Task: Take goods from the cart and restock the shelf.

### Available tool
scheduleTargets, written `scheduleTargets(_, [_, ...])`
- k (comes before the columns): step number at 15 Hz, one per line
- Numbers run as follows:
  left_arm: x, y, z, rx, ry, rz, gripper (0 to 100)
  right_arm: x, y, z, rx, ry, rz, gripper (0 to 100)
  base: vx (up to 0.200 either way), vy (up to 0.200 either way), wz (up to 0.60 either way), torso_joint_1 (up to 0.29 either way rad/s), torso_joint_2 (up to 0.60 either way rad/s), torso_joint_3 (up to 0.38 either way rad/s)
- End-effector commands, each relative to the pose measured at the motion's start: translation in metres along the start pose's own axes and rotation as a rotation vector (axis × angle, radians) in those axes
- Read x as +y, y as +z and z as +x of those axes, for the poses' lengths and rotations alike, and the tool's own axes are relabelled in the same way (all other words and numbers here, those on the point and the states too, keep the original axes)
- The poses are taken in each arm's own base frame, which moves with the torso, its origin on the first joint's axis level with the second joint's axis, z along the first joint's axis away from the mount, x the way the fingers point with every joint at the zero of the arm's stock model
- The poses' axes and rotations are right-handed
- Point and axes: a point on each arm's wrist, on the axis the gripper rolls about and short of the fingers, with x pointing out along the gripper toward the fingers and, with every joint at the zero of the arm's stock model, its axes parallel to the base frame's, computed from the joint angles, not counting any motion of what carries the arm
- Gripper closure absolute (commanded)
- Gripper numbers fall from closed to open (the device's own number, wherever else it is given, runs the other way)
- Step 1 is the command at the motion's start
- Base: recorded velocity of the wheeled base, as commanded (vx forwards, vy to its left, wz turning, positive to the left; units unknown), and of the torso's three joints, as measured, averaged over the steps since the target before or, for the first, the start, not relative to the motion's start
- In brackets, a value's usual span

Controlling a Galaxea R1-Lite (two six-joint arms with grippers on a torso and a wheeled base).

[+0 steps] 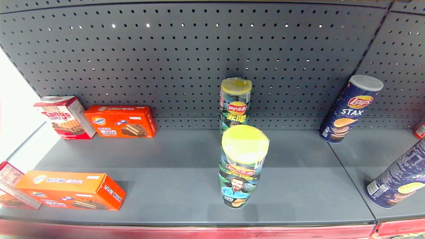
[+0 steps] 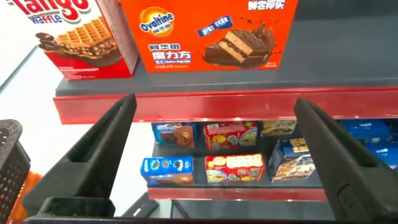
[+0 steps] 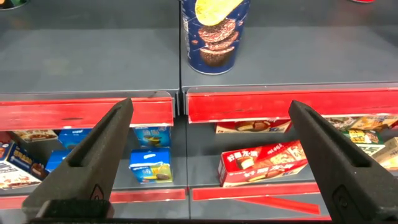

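- Looking from the head, we see one chip can (image 1: 243, 166) upright before its twin (image 1: 235, 103) on the shelf (image 1: 172, 179), labels turned outward for shoppers.
- Left wrist: the left gripper (image 2: 214, 101) gapes empty, ready to fetch more, we judge.
- Right wrist: the right gripper (image 3: 211, 102) gapes empty too.
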Motion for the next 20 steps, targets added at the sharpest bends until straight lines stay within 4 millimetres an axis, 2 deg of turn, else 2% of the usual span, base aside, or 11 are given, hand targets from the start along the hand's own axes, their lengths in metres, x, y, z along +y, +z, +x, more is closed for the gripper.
scheduleTargets(1, [-0.0008,0.0001,0.0002,0.002,-0.035,-0.004,0,0.0003,-0.0002,0.0003,0.006,0.011,-0.003,0,0.0,0.0,0.0,0.0,0.0,0.0])
scheduleTargets(20, [-0.0008,0.0002,0.0002,0.001,-0.033,-0.041,0,0.0007,0.0001,0.0001,0.002,0.03,-0.001,0,-0.021,0.0,0.0,0.0,0.0,0.0])
